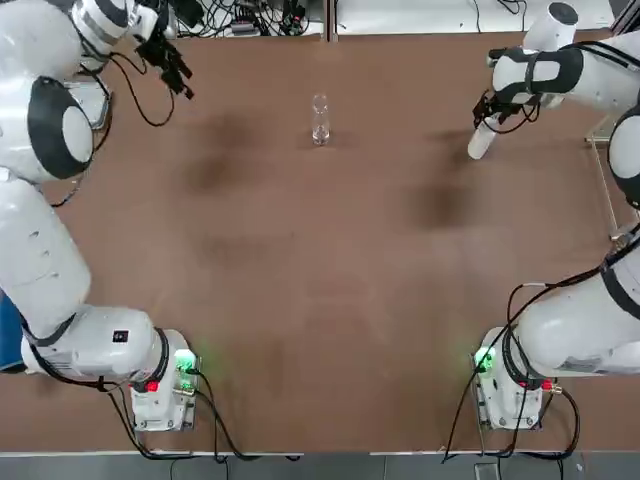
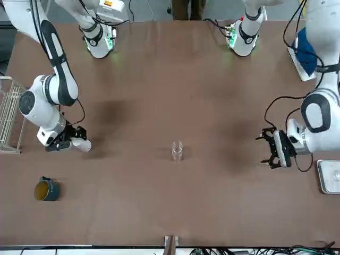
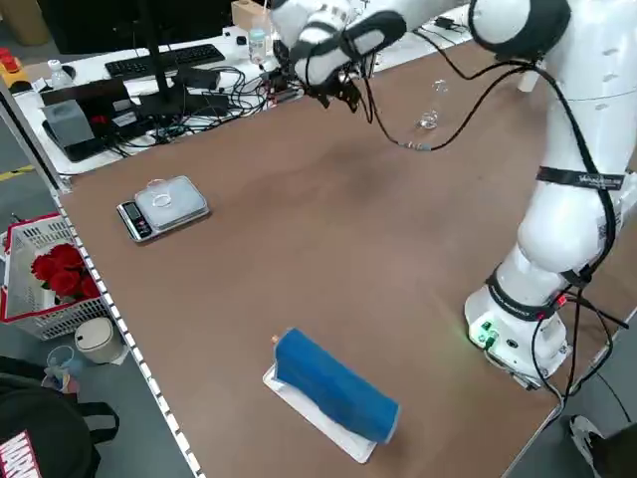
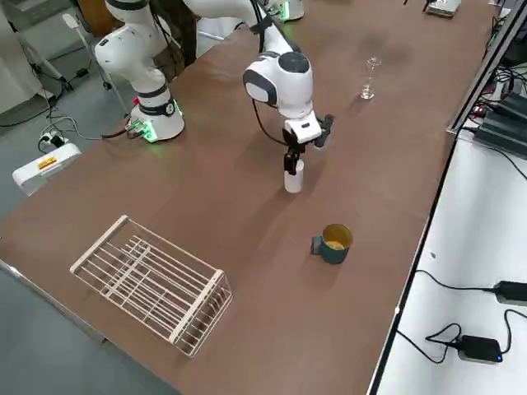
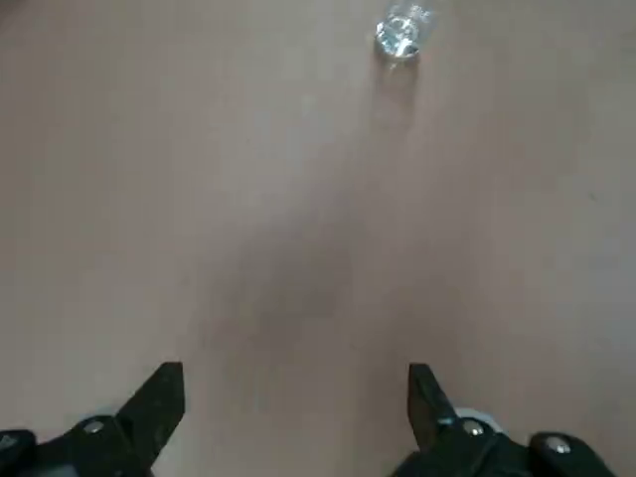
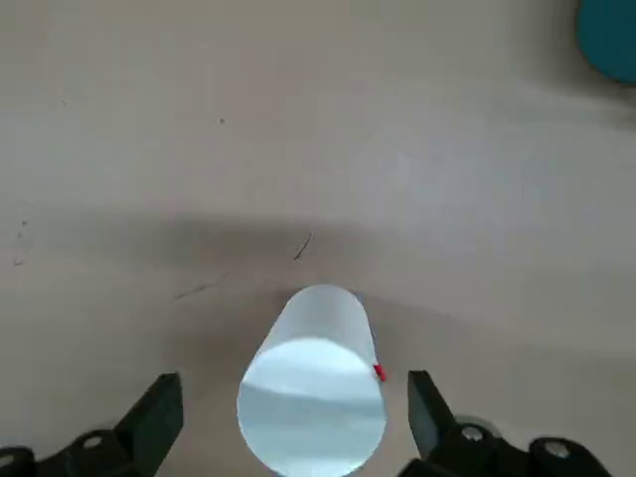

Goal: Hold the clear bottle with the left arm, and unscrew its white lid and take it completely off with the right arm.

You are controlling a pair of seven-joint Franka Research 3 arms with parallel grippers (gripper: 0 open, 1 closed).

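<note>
Transparent slim bottle [image 1: 320, 120] stands uncapped toward the counter's [image 1: 330, 300] far edge, left tool [image 5: 296, 368] released to its left. Right tool [image 6: 296, 378], near the right edge, gapes around the white cylindrical lid [image 6: 316, 397]; front view adds a teal mug [image 2: 52, 190].

The clear bottle [image 1: 320, 120] stands lidless on the table [image 1: 300, 300], the white lid [image 1: 482, 141] off and well apart.
</note>
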